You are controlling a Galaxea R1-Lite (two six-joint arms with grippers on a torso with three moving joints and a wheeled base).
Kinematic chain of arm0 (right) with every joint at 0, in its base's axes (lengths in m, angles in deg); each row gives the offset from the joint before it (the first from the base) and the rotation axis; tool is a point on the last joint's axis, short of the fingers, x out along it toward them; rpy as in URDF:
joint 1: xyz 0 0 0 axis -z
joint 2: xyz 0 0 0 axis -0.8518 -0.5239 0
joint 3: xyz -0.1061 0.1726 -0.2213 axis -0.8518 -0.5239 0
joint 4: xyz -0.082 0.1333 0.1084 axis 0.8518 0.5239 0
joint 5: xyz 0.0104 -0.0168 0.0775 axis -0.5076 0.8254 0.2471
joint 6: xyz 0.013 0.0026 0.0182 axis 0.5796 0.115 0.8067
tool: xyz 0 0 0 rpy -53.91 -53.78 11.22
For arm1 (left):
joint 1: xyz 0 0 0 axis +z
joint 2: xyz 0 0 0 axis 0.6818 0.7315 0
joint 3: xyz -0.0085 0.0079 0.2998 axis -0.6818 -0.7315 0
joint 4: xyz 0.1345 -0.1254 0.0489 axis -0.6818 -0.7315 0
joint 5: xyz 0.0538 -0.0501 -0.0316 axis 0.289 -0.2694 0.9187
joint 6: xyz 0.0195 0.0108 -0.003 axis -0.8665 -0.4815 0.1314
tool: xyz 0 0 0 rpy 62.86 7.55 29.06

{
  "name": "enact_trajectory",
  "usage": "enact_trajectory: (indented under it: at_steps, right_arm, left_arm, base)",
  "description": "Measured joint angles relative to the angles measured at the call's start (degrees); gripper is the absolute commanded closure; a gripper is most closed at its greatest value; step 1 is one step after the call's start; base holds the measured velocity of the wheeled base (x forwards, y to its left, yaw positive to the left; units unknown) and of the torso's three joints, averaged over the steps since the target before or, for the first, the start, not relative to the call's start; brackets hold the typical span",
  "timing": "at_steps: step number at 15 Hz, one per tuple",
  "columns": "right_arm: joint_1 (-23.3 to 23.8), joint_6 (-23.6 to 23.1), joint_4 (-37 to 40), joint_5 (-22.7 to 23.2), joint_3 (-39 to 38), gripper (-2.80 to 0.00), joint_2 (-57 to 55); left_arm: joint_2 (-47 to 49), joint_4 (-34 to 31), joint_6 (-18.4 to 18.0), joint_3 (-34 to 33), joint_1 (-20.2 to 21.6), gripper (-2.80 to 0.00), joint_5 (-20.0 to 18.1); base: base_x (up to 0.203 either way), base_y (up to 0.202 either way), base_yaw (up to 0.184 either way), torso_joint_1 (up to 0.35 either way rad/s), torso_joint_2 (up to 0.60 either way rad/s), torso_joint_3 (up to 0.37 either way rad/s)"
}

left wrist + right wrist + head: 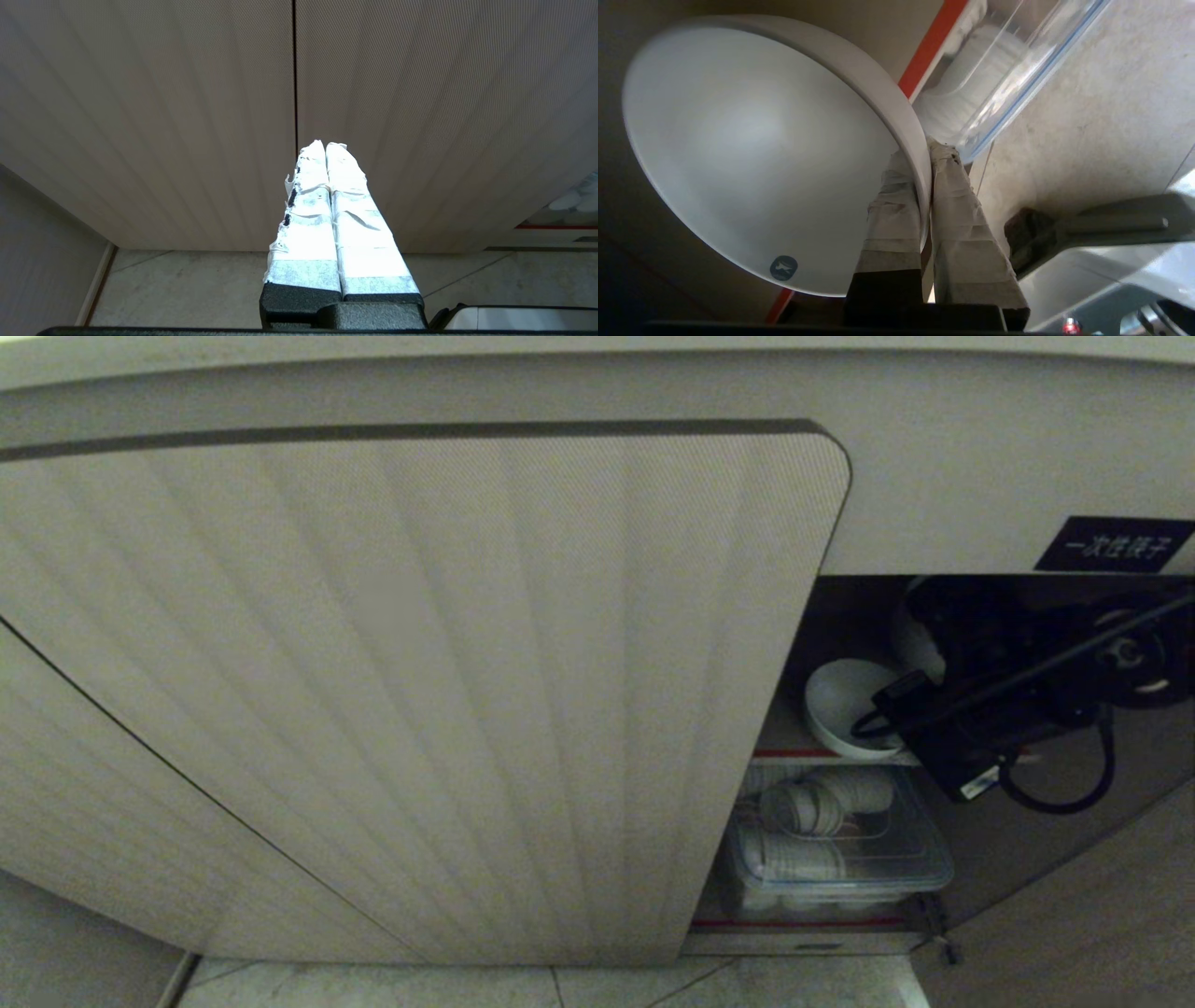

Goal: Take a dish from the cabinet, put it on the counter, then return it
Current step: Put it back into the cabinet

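Observation:
The dish (845, 705) is a plain white bowl, tilted in the open right end of the cabinet (420, 691), just above the red-edged shelf (794, 753). My right gripper (924, 149) is shut on its rim, one taped finger inside the dish (752, 154) and one outside. The black right arm (1008, 709) reaches into the opening from the right. I cannot tell whether the dish touches the shelf. My left gripper (325, 144) is shut on nothing, parked facing the ribbed doors. The counter is out of view.
A clear plastic box (840, 859) of white cups sits on the lower shelf, right under the dish, and shows as the box (1008, 60) past the fingers. The ribbed door (766, 709) bounds the opening's left side. A black label (1113, 543) hangs above. Tiled floor (560, 985) lies below.

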Motion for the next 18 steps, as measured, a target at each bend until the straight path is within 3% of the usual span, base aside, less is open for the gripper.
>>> enact_trajectory:
  at_steps: [12,15,18]
  right_arm:
    - [0.02,2.81,-1.64,-2.27,2.63,0.00,-2.21]
    - [0.00,2.38,-1.81,-2.45,2.62,0.00,-2.58]
    - [0.02,-0.87,-3.87,-2.45,2.31,0.00,-2.94]
  left_arm:
    - [0.00,0.00,-0.01,0.00,0.00,0.00,-0.01]
    - [0.00,0.00,0.01,0.00,0.02,0.00,0.00]
    - [0.00,0.00,0.01,0.00,0.02,0.00,-0.02]
  base:
    - [0.000,0.000,0.000,0.000,0.00,0.000]
    - [0.000,0.000,0.000,0.000,0.00,0.000]
    - [0.000,0.000,0.000,0.000,0.00,0.000]
